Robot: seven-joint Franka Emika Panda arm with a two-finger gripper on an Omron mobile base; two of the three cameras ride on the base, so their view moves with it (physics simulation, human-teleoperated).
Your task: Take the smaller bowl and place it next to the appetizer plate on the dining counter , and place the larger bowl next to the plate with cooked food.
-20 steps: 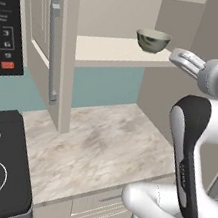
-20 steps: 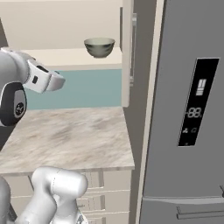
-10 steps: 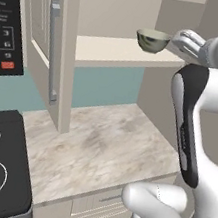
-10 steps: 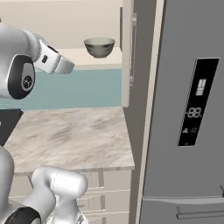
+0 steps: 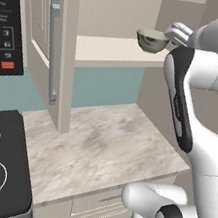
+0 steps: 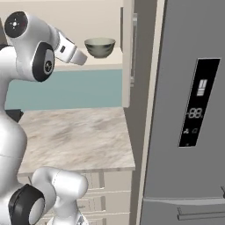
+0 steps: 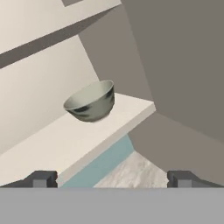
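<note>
Task at its start: bowl [image 5: 152,40] sits untouched on the cabinet shelf [image 5: 111,51], gripper [image 7: 111,178] near it, jaws spread wide and empty; both placements remain.

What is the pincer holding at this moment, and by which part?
Nothing is held. The pincer is open with empty space between its tips, short of the bowl, which sits untouched on the cabinet shelf.

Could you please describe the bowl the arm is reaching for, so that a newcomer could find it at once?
Find the open wall cabinet left of the grey fridge, above the marble counter. On its pale shelf stands a bowl, grey-green outside and cream inside, the one dish there, with the open gripper close beside it.
</note>
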